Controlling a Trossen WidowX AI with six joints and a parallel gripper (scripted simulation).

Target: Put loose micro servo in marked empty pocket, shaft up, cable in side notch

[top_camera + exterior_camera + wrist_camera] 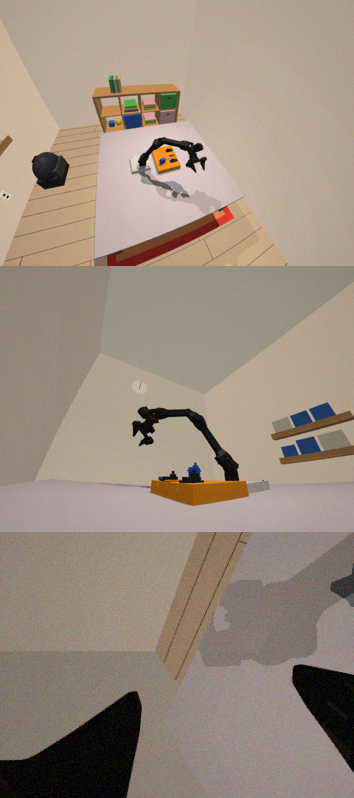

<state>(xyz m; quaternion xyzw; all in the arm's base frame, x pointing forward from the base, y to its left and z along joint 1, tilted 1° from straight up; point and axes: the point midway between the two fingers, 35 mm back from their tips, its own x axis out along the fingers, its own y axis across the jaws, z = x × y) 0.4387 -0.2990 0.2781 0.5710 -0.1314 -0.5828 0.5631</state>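
One orange deck is seen, with one blue servo and three black servos on it, plus one arm.

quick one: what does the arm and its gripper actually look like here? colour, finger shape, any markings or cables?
The arm is uniformly black, built from slim boxy links with chunkier joints, on a pale grey base plate. The gripper is black too; its fingers are flat, tapering to points. No markings or cables are visible.
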